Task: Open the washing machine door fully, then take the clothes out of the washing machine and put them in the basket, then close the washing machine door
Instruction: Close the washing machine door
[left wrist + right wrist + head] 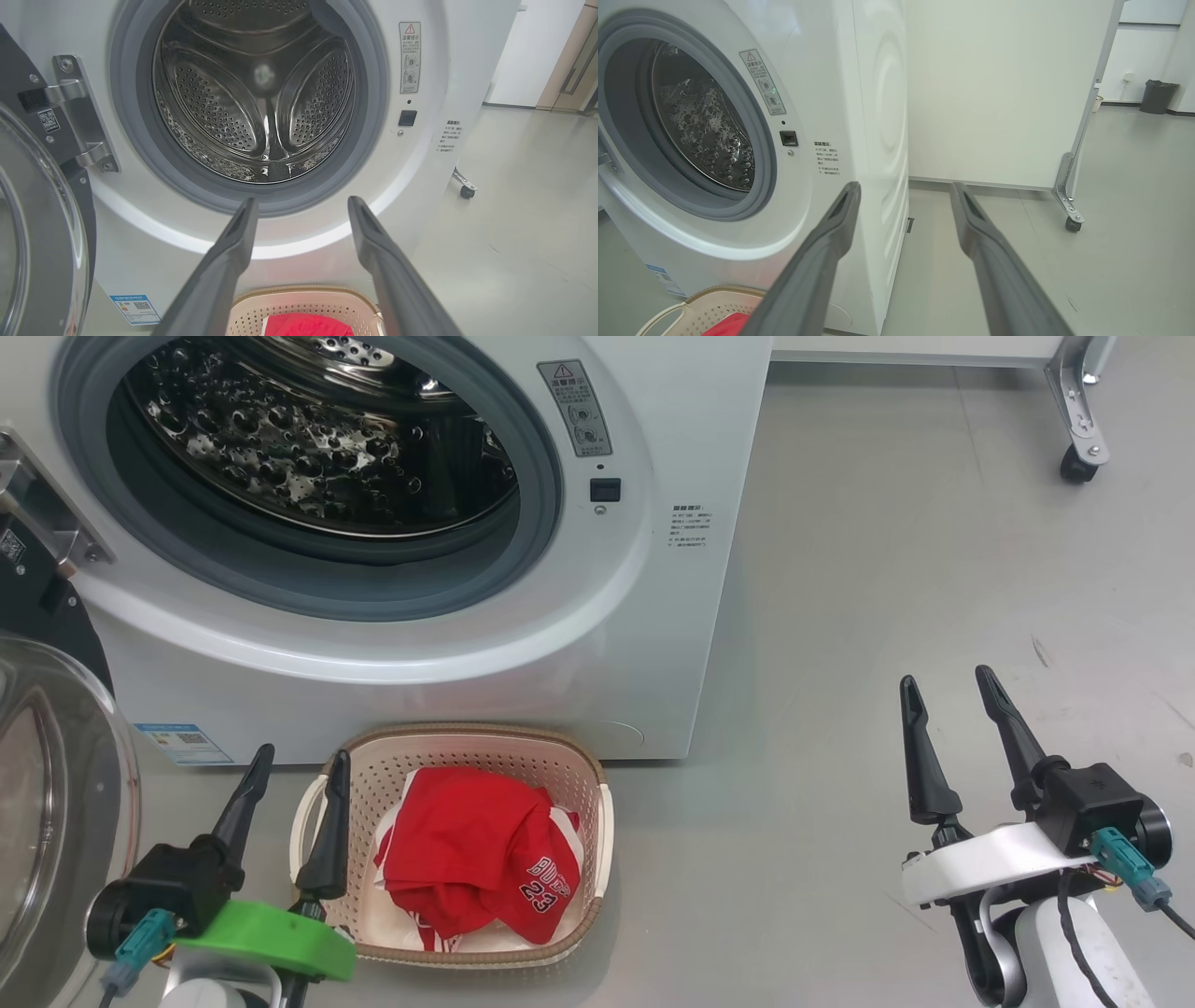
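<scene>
The white washing machine (616, 644) has its round door (56, 784) swung open to the left, glass bowl facing out. Its steel drum (261, 93) looks bare of laundry. The clothes (476, 859), red jerseys with white lettering, lie heaped in the cream basket (597, 784) on the floor in front of the machine. My left gripper (299, 765) is open over the basket's left rim, holding nothing. Off to the right over bare floor, my right gripper (948, 686) is open and holds nothing too.
A white partition on castor wheels (1078, 462) stands at the back right. A dark bin (1157, 95) stands far off by the wall. Grey floor (887, 616) stretches to the right of the machine.
</scene>
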